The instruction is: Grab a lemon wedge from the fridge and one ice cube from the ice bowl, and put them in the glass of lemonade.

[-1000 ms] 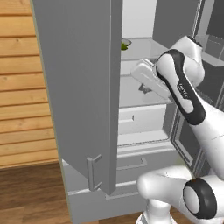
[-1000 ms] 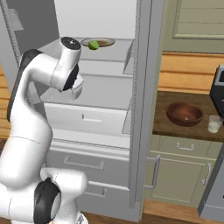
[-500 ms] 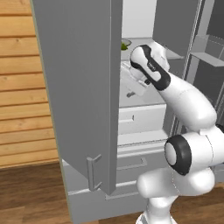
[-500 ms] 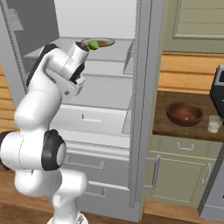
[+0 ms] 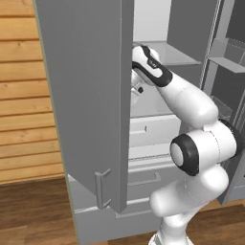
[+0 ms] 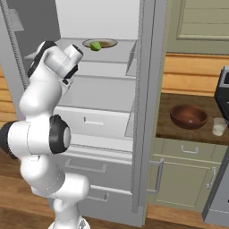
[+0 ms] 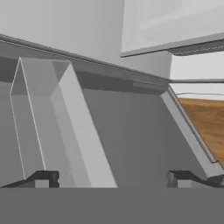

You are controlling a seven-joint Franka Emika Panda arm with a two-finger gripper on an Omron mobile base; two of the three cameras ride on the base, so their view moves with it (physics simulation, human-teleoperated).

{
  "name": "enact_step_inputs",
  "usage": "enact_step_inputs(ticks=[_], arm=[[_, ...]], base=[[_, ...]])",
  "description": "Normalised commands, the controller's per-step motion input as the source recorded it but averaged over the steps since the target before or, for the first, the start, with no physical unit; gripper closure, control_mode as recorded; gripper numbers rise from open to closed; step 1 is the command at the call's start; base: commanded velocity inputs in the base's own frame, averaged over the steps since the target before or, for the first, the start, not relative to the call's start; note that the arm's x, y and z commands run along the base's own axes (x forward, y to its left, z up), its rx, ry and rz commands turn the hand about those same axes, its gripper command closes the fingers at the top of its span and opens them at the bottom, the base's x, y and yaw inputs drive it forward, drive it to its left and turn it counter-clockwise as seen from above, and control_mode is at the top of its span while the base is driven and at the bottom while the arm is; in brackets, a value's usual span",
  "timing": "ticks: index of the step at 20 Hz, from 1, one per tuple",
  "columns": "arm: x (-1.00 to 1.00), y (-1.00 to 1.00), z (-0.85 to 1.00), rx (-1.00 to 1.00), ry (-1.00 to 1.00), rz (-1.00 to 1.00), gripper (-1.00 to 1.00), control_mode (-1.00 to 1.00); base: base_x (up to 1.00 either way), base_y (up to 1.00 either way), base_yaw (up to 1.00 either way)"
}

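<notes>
You are looking at the fridge (image 6: 112, 107) with its doors swung wide. In the right base view the arm is bending up in front of the open compartment, with its hand sitting near the upper shelf (image 6: 107, 56). On that shelf a pale flat plate (image 6: 107, 43) is carrying the lemon wedge (image 6: 95, 45), a small yellowish-green pointed piece lying towards the plate's left edge. The left base view is hiding all of that: the big grey fridge door (image 5: 86, 95) is standing in front, and the arm's hand is reaching in behind its edge.

The right base view is also giving you the worktop (image 6: 179, 132) to the right of the fridge. The ice bowl (image 6: 188, 116), round, shallow and dark reddish-brown, is sitting there, and the glass of lemonade (image 6: 219, 126), a small clear tumbler with pale liquid, is standing just beside it on the right. You cannot make out an ice cube inside the bowl at this size.

In the hand view the claw (image 7: 111, 179) is standing with its two dark fingertips (image 7: 43, 179) wide apart and nothing between them, facing grey fridge panels.
</notes>
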Motion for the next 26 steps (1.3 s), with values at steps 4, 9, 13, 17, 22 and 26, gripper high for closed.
enact_step_inputs(ticks=[4, 9, 13, 17, 22, 26], arm=[[-0.5, 1.0, 0.0, 0.0, -0.02, 0.29, -1.0, -1.0], [-0.56, 1.0, 0.0, 0.0, -0.05, 0.25, -1.0, -1.0], [-0.78, 1.0, 0.01, 0.0, -0.14, 0.21, -1.0, -1.0], [-0.66, 0.91, 0.29, 0.0, -0.27, 0.11, -1.0, -1.0], [-0.32, 0.41, 0.38, 0.0, -0.24, 0.02, -1.0, -1.0], [-0.61, -0.51, 0.77, 0.11, -0.29, 0.0, -1.0, -1.0]], base=[[0.0, 0.0, 0.0], [0.0, 0.0, 0.0], [0.0, 0.0, 0.0], [0.0, 0.0, 0.0], [0.0, 0.0, 0.0], [0.0, 0.0, 0.0]])
